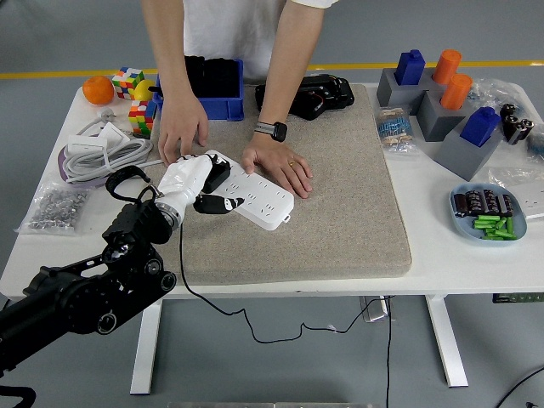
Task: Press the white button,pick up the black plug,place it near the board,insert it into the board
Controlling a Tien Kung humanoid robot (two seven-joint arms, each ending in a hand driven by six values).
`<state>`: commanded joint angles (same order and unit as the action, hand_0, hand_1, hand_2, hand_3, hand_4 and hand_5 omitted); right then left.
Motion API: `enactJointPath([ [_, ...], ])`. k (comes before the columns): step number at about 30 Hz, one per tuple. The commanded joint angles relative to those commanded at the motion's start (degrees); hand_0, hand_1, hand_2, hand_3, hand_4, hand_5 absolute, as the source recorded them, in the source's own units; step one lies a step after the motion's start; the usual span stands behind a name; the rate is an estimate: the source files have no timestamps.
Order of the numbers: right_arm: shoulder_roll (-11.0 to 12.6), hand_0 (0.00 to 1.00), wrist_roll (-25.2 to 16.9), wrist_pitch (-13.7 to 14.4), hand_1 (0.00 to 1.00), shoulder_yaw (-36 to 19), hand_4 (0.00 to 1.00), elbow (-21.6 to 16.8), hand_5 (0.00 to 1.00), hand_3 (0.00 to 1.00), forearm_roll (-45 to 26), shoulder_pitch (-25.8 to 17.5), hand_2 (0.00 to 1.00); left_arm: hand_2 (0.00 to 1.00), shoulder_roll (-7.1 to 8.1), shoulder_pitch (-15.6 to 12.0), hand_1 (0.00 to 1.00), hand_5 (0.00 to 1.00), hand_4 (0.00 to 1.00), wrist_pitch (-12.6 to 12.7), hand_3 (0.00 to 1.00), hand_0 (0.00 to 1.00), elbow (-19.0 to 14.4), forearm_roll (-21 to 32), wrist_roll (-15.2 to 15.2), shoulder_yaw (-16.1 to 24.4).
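A white power strip (pixel 255 194) lies slantwise on the grey mat (pixel 340 212). My left hand (pixel 197 189) is white, comes in from the lower left and is open at the black plug (pixel 216 175), over the strip's left end. The plug's black cord (pixel 179 255) hangs down past the table's front edge. A person at the far side holds the strip with both hands: one hand (pixel 181 129) at its left end, the other (pixel 277 164) flat on its far edge. The white button is hidden. My right hand is out of view.
A blue bin (pixel 212 85) and a black case (pixel 308 93) stand behind the strip. White cables (pixel 98 153), a bag of screws (pixel 53 208), cube puzzles (pixel 129 82) and an orange (pixel 98 89) lie at left. Grey blocks with pegs (pixel 442 110) and a blue dish (pixel 486 212) stand at right.
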<state>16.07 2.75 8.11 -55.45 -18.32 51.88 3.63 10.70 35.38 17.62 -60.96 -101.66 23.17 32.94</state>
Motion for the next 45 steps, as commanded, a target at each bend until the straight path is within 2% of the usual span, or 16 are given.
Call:
enactJointPath([
  [5, -0.1, 0.817, 0.0, 0.0, 0.652, -0.1, 0.75, -0.1, 0.483, 0.619, 0.0, 0.0, 0.645, 0.712, 0.26, -0.3, 0.832, 0.342, 0.879, -0.2, 0.703, 0.93, 0.2, 0.4, 0.2, 0.1],
  [10, -0.1, 0.817, 0.0, 0.0, 0.651, -0.3, 0.751, -0.1, 0.483, 0.619, 0.1, 0.1, 0.645, 0.711, 0.79, -1.2, 0.832, 0.349, 0.875, 0.0, 0.701, 0.929, -1.4, -0.1, 0.1, 2.4],
  [17, -0.2, 0.817, 0.0, 0.0, 0.651, -0.4, 0.75, -0.1, 0.483, 0.619, 0.2, -0.1, 0.645, 0.713, 2.05, -4.6, 0.831, 0.352, 0.871, 1.3, 0.701, 0.926, -8.2, -2.3, -0.5, 11.4],
  [20, -0.2, 0.817, 0.0, 0.0, 0.651, -0.4, 0.751, -0.1, 0.483, 0.619, 0.2, -0.2, 0.645, 0.733, 2.39, -6.9, 0.834, 0.353, 0.87, 2.3, 0.71, 0.925, -12.0, -3.6, -1.3, 16.9],
  [26, -0.2, 0.817, 0.0, 0.0, 0.651, -0.4, 0.751, -0.1, 0.482, 0.619, 0.3, -0.2, 0.645, 0.744, 2.39, -11.4, 0.841, 0.354, 0.869, 4.2, 0.712, 0.925, -16.4, -4.7, -3.5, 27.3],
  [31, -0.2, 0.817, 0.0, 0.0, 0.651, -0.4, 0.751, -0.1, 0.482, 0.619, 0.3, -0.1, 0.645, 0.744, 2.21, -14.7, 0.841, 0.354, 0.869, 6.3, 0.712, 0.925, -15.9, -3.3, -7.8, 33.7],
  [32, -0.2, 0.817, 0.0, 0.0, 0.651, -0.4, 0.751, -0.1, 0.483, 0.619, 0.3, 0.0, 0.645, 0.771, 2.16, -15.5, 0.84, 0.354, 0.869, 6.6, 0.728, 0.908, -15.3, -3.4, -8.2, 35.0],
  [37, -0.1, 0.817, 0.0, 0.0, 0.651, -0.5, 0.751, -0.2, 0.483, 0.619, 0.3, 0.2, 0.645, 0.771, 2.07, -18.9, 0.84, 0.354, 0.869, 6.3, 0.728, 0.908, -14.1, -3.0, -8.4, 40.5],
  [38, -0.1, 0.817, 0.0, 0.0, 0.651, -0.5, 0.751, -0.2, 0.484, 0.619, 0.3, 0.2, 0.645, 0.805, 2.05, -19.5, 0.843, 0.353, 0.866, 6.2, 0.751, 0.893, -14.1, -3.1, -8.3, 41.6],
  [45, -0.1, 0.817, 0.2, 0.0, 0.651, -0.7, 0.751, -0.1, 0.484, 0.619, 0.4, -0.1, 0.644, 0.808, 1.82, -23.4, 0.847, 0.352, 0.863, 5.8, 0.75, 0.896, -14.1, -4.1, -8.1, 50.2],
])
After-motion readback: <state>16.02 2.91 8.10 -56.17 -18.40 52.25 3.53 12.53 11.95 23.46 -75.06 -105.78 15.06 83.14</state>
